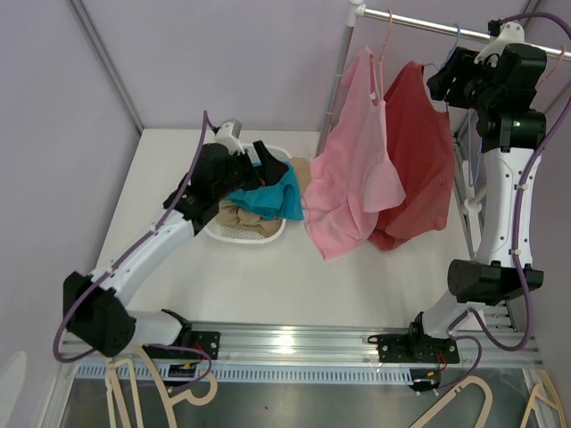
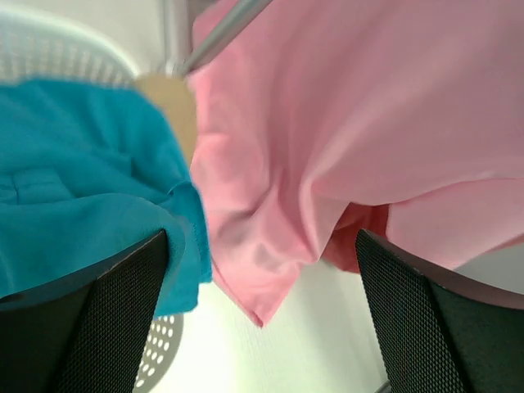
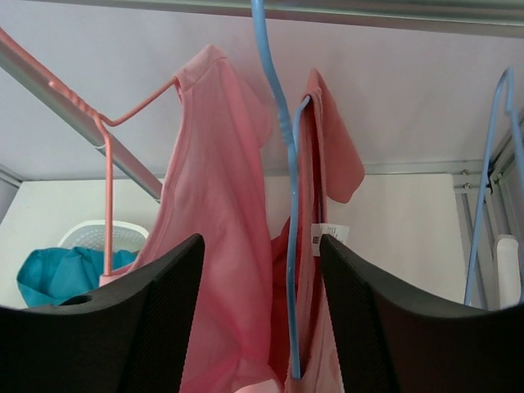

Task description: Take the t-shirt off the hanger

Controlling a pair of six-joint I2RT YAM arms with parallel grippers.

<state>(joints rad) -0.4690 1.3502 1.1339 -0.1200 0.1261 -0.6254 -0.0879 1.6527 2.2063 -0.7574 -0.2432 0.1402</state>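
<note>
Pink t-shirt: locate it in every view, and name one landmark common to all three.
Top external: the pink t-shirt hangs from the rail, right of centre, beside the red shirt.
Left wrist: it fills the upper right of the picture.
Right wrist: it hangs left of centre on the pink hanger.
Shared landmark: the teal garment, to the shirt's left in each view.

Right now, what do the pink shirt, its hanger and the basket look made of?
Pink t-shirt: thin matte knit fabric, judging by its soft drape and folds. Pink hanger: slim smooth wire, probably coated metal. Basket: white, rigid, perforated, likely moulded plastic.
</note>
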